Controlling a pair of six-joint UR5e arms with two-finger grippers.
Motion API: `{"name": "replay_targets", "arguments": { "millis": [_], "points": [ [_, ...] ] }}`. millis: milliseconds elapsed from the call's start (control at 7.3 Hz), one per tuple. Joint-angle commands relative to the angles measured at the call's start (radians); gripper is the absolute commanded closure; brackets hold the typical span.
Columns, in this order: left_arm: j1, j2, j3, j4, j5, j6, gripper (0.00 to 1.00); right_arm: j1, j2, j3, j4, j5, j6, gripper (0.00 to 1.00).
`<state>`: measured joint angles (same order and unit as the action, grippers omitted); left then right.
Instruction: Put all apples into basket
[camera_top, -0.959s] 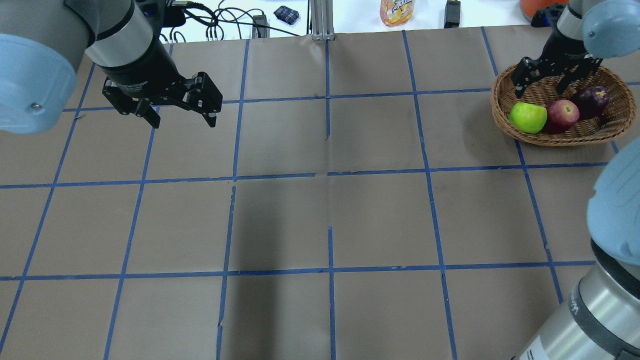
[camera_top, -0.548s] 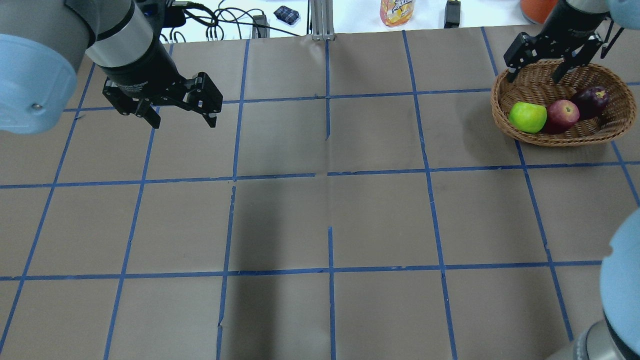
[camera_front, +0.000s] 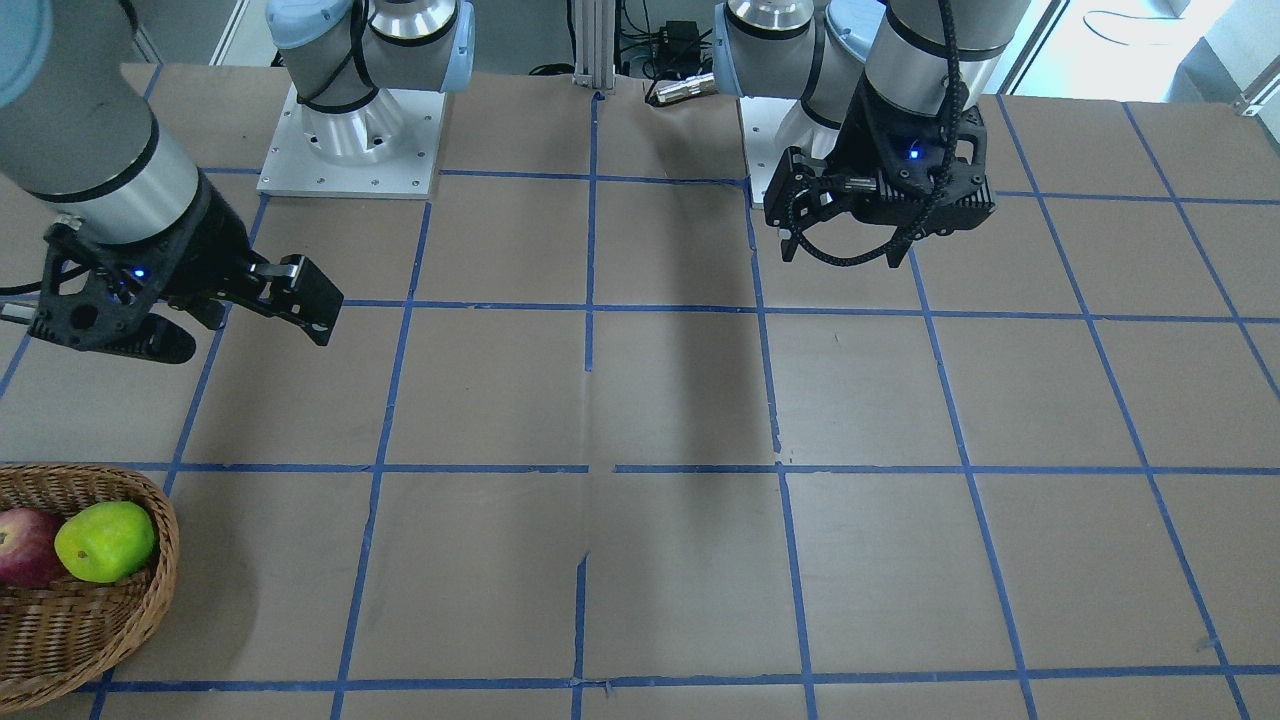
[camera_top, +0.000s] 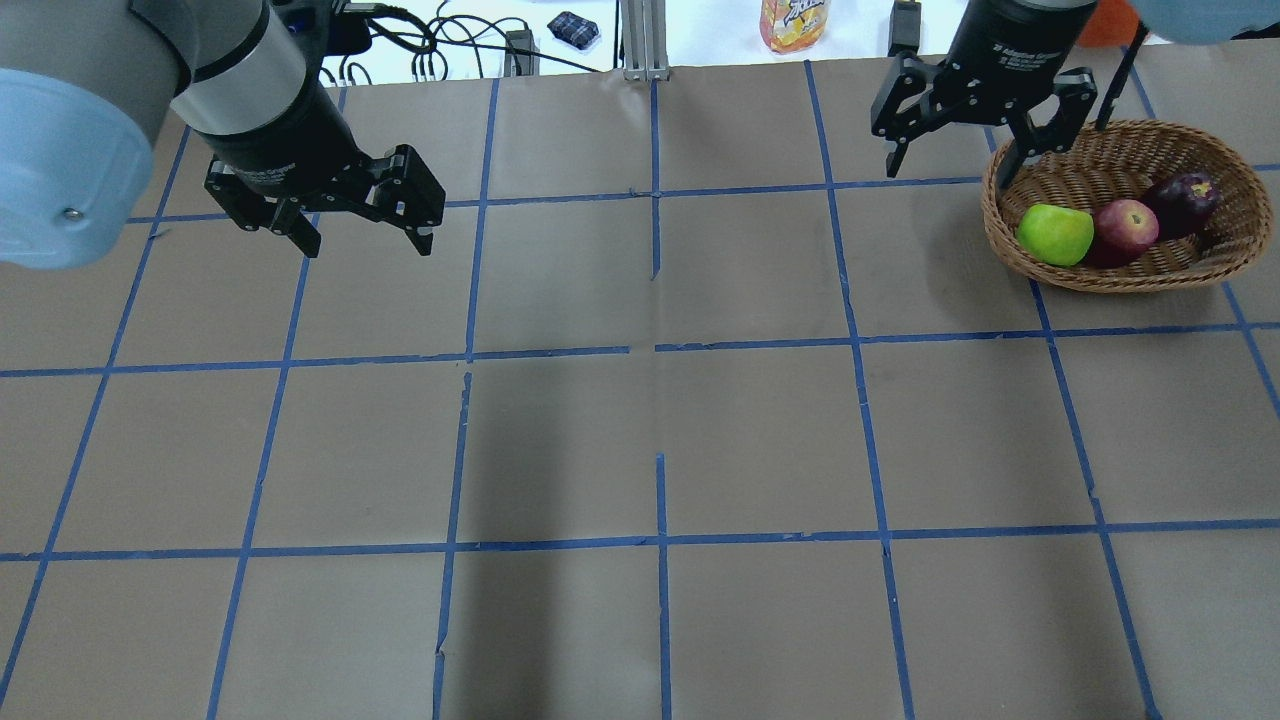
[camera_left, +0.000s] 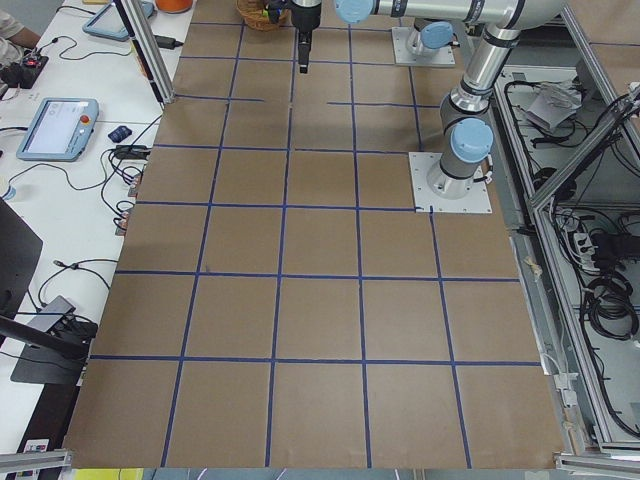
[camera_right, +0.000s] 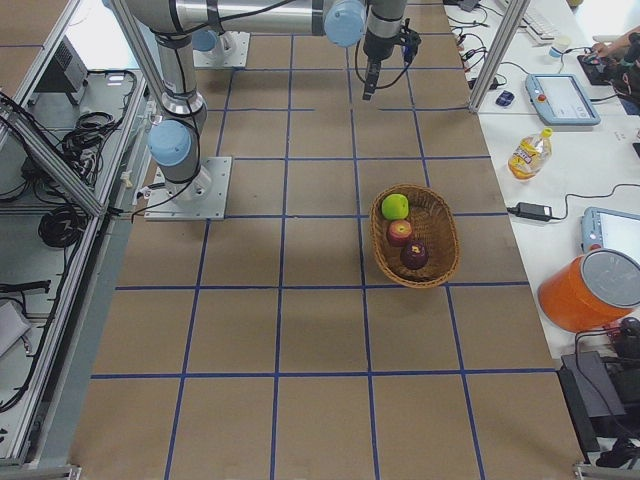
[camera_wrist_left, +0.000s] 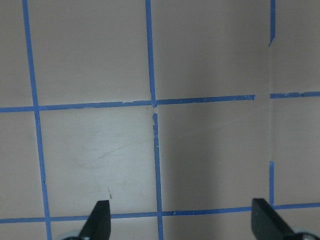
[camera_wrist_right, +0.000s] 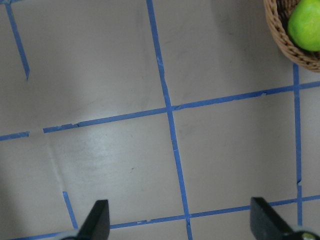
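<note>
The wicker basket (camera_top: 1130, 280) sits at the far right of the table. In it lie the yellow-green apple (camera_top: 1055, 234), the red apple (camera_top: 1128, 226) and the dark maroon apple (camera_top: 1183, 195). My right gripper (camera_top: 948, 172) is open and empty, held above the table just left of the basket's far rim. Its wrist view shows the green apple (camera_wrist_right: 306, 25) and the basket rim (camera_wrist_right: 285, 42) in the top right corner. My left gripper (camera_top: 367, 242) is open and empty above the far left of the table, over bare paper.
The table is covered in brown paper with a grid of blue tape (camera_top: 657, 345). Beyond its far edge are cables (camera_top: 440, 45), a drink bottle (camera_top: 793, 22) and an aluminium post (camera_top: 640, 40).
My right gripper has moved left, from over the basket's far side to the table beside its left rim, still open. The apples and my left arm have not moved.
</note>
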<state>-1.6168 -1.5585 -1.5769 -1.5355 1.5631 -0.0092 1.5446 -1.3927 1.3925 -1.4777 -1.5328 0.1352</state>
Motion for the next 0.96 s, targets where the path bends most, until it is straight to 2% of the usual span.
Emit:
{"name": "replay_targets", "arguments": {
  "millis": [0, 137, 822],
  "points": [
    [0.0, 0.0, 0.0, 0.0, 0.0, 0.0, 0.0, 0.006, -0.058, 0.066, 0.001, 0.006, -0.014, 0.0],
    [0.0, 0.0, 0.0, 0.0, 0.0, 0.0, 0.0, 0.002, -0.074, 0.091, 0.003, 0.0, -0.09, 0.0],
    [0.002, -0.002, 0.005, -0.002, -0.002, -0.002, 0.0, -0.004, -0.098, 0.094, 0.011, -0.015, -0.075, 0.0]
  ]
}}
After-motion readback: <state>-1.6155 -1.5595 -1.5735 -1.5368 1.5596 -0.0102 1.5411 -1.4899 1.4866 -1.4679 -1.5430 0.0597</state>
